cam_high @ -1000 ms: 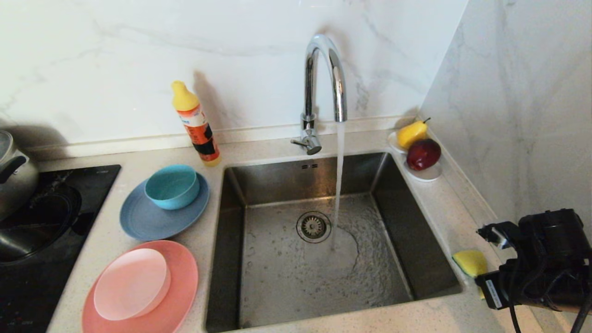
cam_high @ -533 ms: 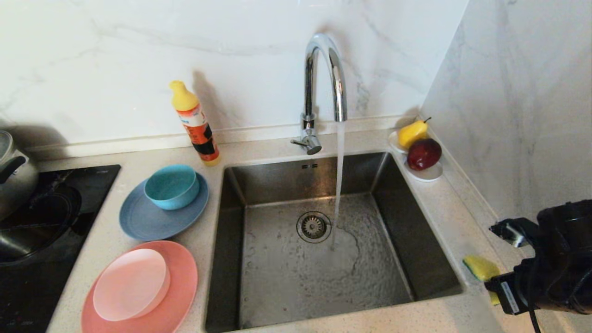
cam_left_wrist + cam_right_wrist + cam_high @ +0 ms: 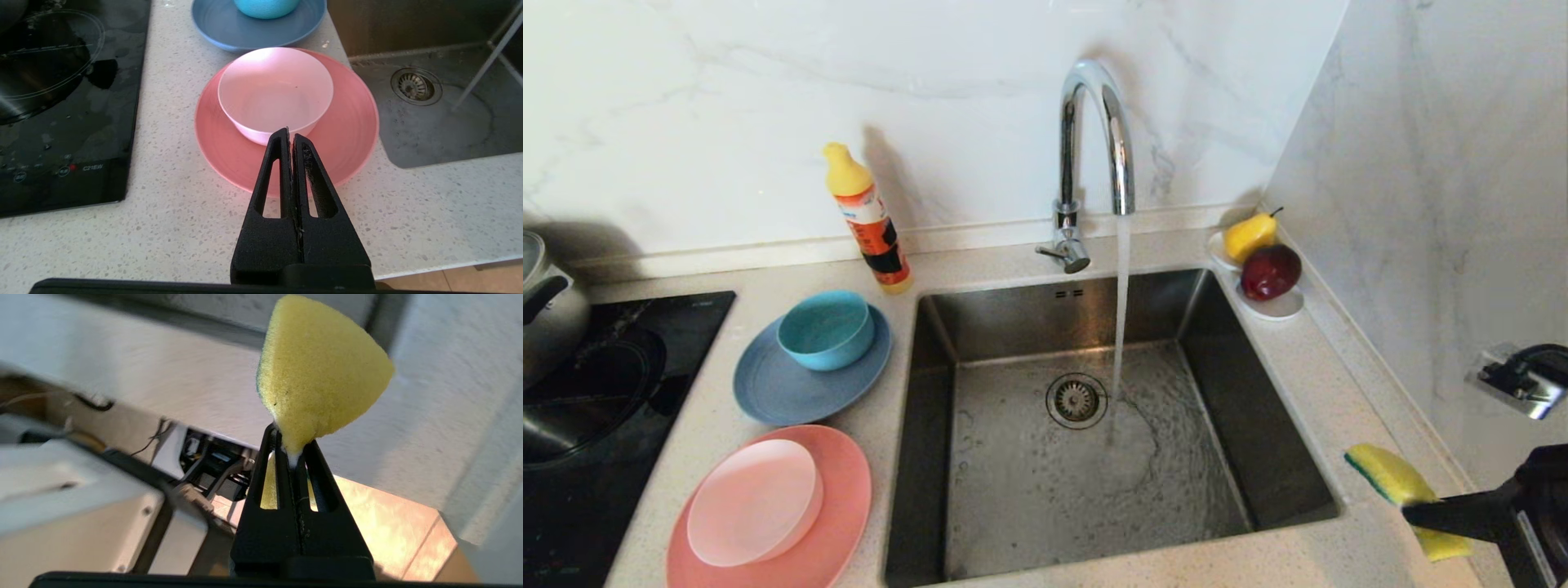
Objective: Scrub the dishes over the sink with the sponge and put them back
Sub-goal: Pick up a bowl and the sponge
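— Since a second ago the right gripper [image 3: 1421,516] is swinging out toward the near right corner, and the sponge [image 3: 1401,496] is going with it, now tilted and lifted clear of the counter [image 3: 1327,384] right of the sink [image 3: 1094,433].

— Is it really gripped?

— Yes. From the right wrist, the sponge [image 3: 318,371] is being pinched across its middle; the jaws are squeezing almost flat, and the yellow body is flaring out on both sides of the fingers.

— And the dishes?

— Sitting untouched on the left of the sink. The teal bowl [image 3: 827,329] is resting on the grey-blue plate [image 3: 792,388]; nearer, the pale pink bowl [image 3: 756,502] is lying on the salmon-pink plate [image 3: 845,506]. The left gripper [image 3: 291,134] is hanging above that near pair, jaws pressed together and holding nothing.

— Water?

— Pouring from the faucet [image 3: 1094,139] onto the basin floor beside the drain.

— What is worrying you?

— That squeezed grip across the middle. I'm judging the sponge could twist or slip out once it is pressed against a plate, or once it is soaking up water and getting heavier. Also, the right arm is working close to the right wall; a wide swing back toward the sink could knock the small dish of fruit [image 3: 1262,269] at the far right corner.
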{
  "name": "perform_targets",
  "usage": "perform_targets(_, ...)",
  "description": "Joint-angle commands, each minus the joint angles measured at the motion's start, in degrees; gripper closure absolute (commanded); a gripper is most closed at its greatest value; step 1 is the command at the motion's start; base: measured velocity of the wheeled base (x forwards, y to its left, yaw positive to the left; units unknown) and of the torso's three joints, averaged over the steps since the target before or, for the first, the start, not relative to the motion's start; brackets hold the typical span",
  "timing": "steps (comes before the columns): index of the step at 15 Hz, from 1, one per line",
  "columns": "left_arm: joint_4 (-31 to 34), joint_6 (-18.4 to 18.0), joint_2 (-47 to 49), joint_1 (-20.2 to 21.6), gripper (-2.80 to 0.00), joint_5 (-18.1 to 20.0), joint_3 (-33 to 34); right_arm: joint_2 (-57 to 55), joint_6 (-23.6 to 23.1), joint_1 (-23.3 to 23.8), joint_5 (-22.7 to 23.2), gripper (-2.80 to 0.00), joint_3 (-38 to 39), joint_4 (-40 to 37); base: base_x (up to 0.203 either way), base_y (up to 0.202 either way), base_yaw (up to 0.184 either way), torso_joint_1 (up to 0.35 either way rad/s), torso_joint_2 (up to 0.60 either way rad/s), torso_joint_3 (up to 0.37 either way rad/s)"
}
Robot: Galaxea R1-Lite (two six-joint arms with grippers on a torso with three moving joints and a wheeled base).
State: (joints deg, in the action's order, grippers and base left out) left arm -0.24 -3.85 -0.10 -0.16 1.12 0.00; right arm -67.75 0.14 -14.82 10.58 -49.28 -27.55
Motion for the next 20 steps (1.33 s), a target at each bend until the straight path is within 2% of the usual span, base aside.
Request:
perform_targets(1, -0.02, -0.01, 0.1, -0.02, 0.0, -0.03, 0.0, 2.72, 0.16, -4.11, 0.15, 0.0, -1.32, -0.78, 0.0, 0.0, 0.0, 0.0, 0.0, 0.0)
perform_targets(3, -0.02, -0.01, 0.1, -0.02, 0.0, -0.07, 0.0, 2.59, 0.93, -8.09, 0.14, 0.0, -1.49, -0.86, 0.0, 0.0, 0.0, 0.0, 0.0, 0.0)
perform_targets(5, 0.0, -0.21, 0.1, -0.02, 0.0, 0.02, -0.08, 2.13, 4.73, -11.9, 0.19, 0.0, -1.63, -0.29, 0.0, 0.0, 0.0, 0.0, 0.0, 0.0)
perform_targets(9, 0.07, -0.19, 0.1, -0.02, 0.0, -0.07, 0.0, 0.08, 11.26, -15.67, 0.32, 0.0, -4.16, -0.6, 0.0, 0.0, 0.0, 0.0, 0.0, 0.0)
perform_targets(13, 0.24, -0.97, 0.08, -0.02, 0.0, 0.02, -0.09, -0.1, 13.44, -18.51, 0.24, 0.0, -4.18, -1.01, 0.0, 0.0, 0.0, 0.0, 0.0, 0.0)
perform_targets(15, 0.84, -0.37, 0.01, 0.07, 0.0, -0.24, -0.34, -0.25, 15.62, -18.58, 0.14, 0.0, -3.75, -1.02, 0.0, 0.0, 0.0, 0.0, 0.0, 0.0)
perform_targets(17, 1.16, -0.31, 0.06, 0.07, 0.0, -0.38, -0.67, -0.05, 15.77, -18.49, -0.16, 0.0, -3.49, -1.3, 0.0, 0.0, 0.0, 0.0, 0.0, 0.0)
perform_targets(18, 1.46, -0.28, 0.46, 0.07, 0.0, -0.93, -2.88, 0.46, 15.77, -18.39, -0.34, 0.0, -3.5, -1.84, 0.0, 0.0, 0.0, 0.0, 0.0, 0.0)
perform_targets(20, 2.56, 0.12, 4.59, 0.07, 0.0, -3.83, -12.0, 1.48, 15.68, -17.97, -0.39, 0.0, -3.14, -2.69, 0.0, 0.0, 0.0, 0.0, 0.0, 0.0)
